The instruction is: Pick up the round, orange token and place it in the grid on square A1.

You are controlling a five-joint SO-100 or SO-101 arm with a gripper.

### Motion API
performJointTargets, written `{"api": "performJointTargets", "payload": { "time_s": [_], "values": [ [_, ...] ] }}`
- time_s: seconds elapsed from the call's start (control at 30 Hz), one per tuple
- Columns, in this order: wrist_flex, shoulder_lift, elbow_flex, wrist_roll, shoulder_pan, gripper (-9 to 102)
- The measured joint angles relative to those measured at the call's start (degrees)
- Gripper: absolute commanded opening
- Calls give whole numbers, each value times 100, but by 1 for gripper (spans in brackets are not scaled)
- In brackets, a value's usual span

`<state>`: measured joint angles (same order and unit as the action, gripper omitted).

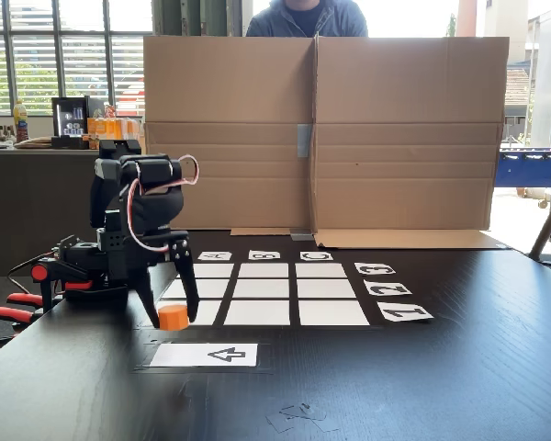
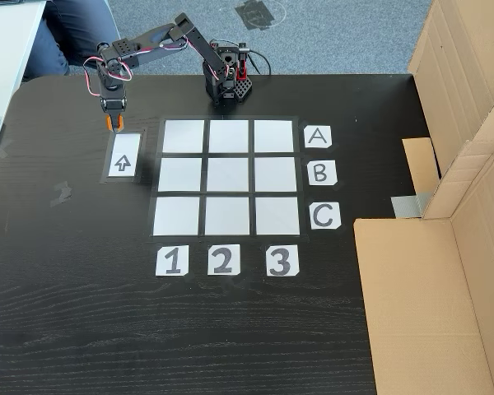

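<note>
In a fixed view from the worktop's edge, the token (image 1: 173,317) is seen held above the dark worktop (image 1: 422,386) just off the grid (image 1: 266,289), at the grid's near left corner and right behind the arrow card (image 1: 205,355). That's presumably the pickup spot, since the arrow points alongside the grid, toward the arm's side. The gripper (image 1: 168,310) is hung straight down over the token, with the fingers (image 1: 191,292) closed on either side of it. The squeeze is already on, so it's probably starting the carry. A cardboard screen (image 1: 321,138) is stood behind the grid, likely to block the background, and a person (image 1: 305,16) is seated beyond it.

In a fixed view from above, the arm (image 2: 160,41) is stretched from its base (image 2: 226,78), which is clamped beyond the grid's A row. The gripper (image 2: 114,123) is moving just past the arrow card's (image 2: 123,156) far end. An orange speck is visible there, though token and fingertips can't be told apart. Square A1 (image 2: 184,137) is the corner cell nearest the gripper, so only a short carry looks needed. All nine cells are bare.
</note>
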<state>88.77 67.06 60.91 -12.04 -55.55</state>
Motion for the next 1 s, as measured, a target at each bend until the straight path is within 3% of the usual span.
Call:
{"api": "performJointTargets", "payload": {
  "time_s": [0.57, 1.0],
  "values": [
    [0, 4658, 4333, 211, 255, 3],
    [-659, 5616, 6451, 826, 246, 3]
  ]
}}
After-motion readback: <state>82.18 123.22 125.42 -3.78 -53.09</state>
